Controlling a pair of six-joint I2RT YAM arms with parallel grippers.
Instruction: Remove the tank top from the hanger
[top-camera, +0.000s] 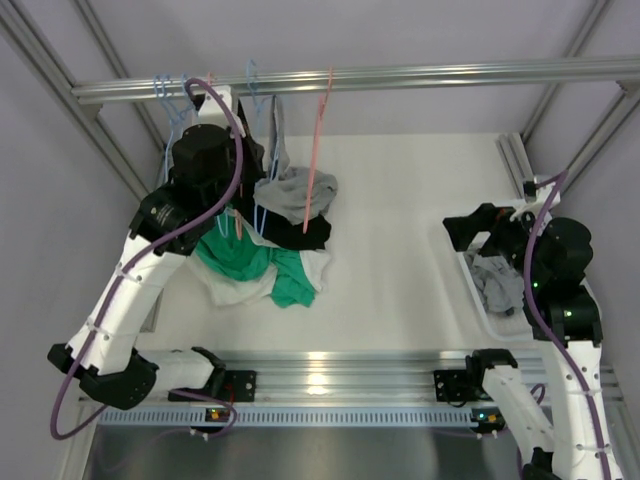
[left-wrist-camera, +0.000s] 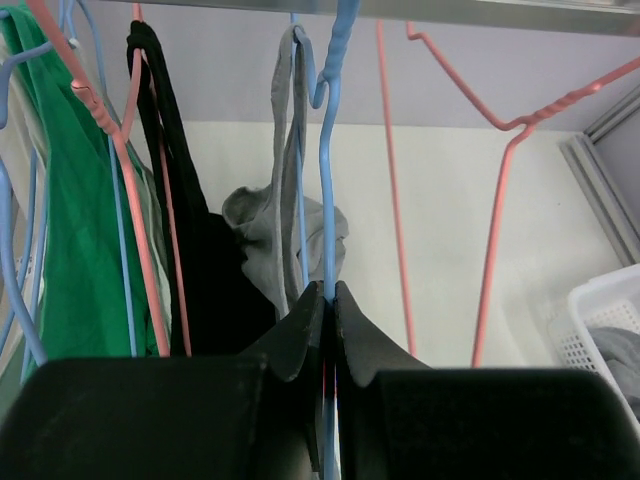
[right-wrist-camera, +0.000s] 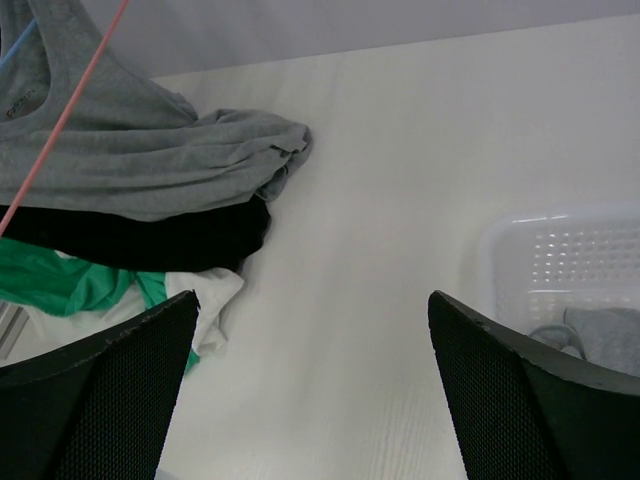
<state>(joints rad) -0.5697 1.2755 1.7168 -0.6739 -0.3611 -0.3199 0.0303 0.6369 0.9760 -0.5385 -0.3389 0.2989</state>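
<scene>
Limp grey tank top (left-wrist-camera: 255, 215) on thin blue hanger (left-wrist-camera: 329, 180) in left hand (left-wrist-camera: 330, 292)

— What do the arms look like on your feed?
— My left arm (top-camera: 120, 295) and right arm (top-camera: 580, 410) are white shells with chunky black joints. Each ends in a black base (top-camera: 228, 385).
— Cabling?
— I see a purple cable (top-camera: 236, 140) running along each arm, strapped to the white links with thin ties.
— Any lights?
— A green dot (top-camera: 537, 285) on the right arm, and a small amber light (top-camera: 213, 412) at the left base.
— And the jaws?
— Matte black on both. My right wrist view shows a fine dimpled weave on the right jaws. The left jaws are smooth, tapering wedges on a blocky black body.
</scene>
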